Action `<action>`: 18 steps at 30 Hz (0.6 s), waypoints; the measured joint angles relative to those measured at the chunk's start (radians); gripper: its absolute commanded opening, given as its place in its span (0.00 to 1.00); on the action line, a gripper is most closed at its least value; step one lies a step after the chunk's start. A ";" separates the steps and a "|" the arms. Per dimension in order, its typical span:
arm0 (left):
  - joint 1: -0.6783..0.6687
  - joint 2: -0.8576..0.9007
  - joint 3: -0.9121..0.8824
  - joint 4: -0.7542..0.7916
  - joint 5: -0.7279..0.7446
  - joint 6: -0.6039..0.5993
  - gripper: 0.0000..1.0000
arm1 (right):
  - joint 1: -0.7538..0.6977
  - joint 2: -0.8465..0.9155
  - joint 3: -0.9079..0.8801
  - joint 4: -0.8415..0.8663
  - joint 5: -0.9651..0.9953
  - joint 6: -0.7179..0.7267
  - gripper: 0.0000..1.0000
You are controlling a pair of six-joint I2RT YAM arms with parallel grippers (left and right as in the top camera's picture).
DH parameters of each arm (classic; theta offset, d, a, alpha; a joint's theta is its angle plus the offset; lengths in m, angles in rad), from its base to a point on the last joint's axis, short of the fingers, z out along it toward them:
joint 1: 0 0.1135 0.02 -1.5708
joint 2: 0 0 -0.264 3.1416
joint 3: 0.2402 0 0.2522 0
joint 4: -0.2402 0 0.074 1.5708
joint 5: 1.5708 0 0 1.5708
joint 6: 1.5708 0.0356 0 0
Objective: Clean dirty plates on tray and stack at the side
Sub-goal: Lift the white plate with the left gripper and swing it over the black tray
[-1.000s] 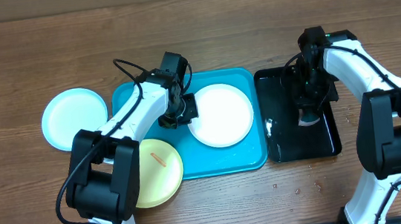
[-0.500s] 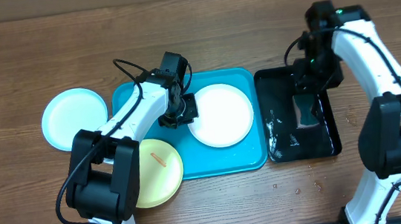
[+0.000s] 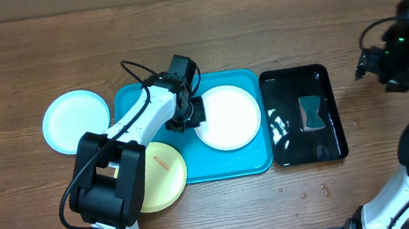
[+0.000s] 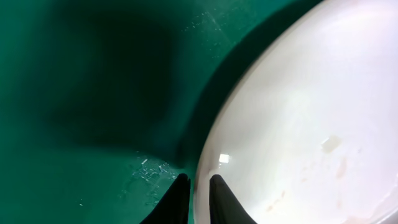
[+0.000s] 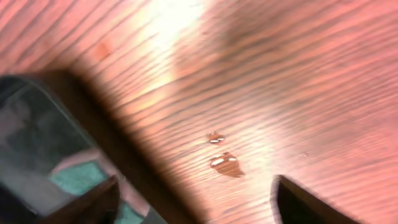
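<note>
The white plate (image 3: 229, 117) lies on the right half of the turquoise tray (image 3: 135, 103). My left gripper (image 3: 189, 114) is at its left rim. In the left wrist view the black fingertips (image 4: 180, 190) pinch the plate's rim (image 4: 311, 112) over the tray floor (image 4: 93, 93), with faint orange marks on the plate. A mint-blue plate (image 3: 76, 120) sits on the table left of the tray. A yellow-green plate (image 3: 161, 176) with an orange smear overlaps the tray's front left corner. My right gripper (image 3: 376, 66) hangs open over bare wood (image 5: 199, 199), holding nothing.
A glossy black tray (image 3: 292, 82) stands right of the turquoise one, wet, with a small teal sponge (image 3: 312, 112) lying in it. Its edge shows at the left of the right wrist view (image 5: 37, 124). Water drops (image 5: 224, 163) lie on the wood.
My right gripper opened, left the sponge in the black tray and moved up and to the right, off the tray. The left gripper and white plate shifted slightly right.
</note>
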 measured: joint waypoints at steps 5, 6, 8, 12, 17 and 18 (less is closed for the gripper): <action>0.000 0.000 -0.011 0.000 -0.012 0.000 0.13 | -0.060 0.000 0.000 0.000 0.000 0.013 1.00; 0.000 0.000 -0.012 0.000 -0.014 0.000 0.13 | -0.063 0.000 0.000 -0.001 0.000 0.013 1.00; 0.000 0.000 -0.013 0.001 -0.015 0.000 0.13 | -0.063 0.000 0.000 0.002 0.000 0.013 1.00; 0.000 0.000 -0.019 0.006 -0.015 -0.001 0.04 | -0.063 0.000 0.000 0.024 0.000 0.012 1.00; 0.000 0.000 -0.021 0.023 -0.016 0.001 0.04 | -0.063 0.000 0.000 0.056 0.000 0.013 1.00; 0.001 0.000 -0.020 0.022 -0.016 0.005 0.04 | -0.063 0.000 0.000 0.067 0.000 0.012 1.00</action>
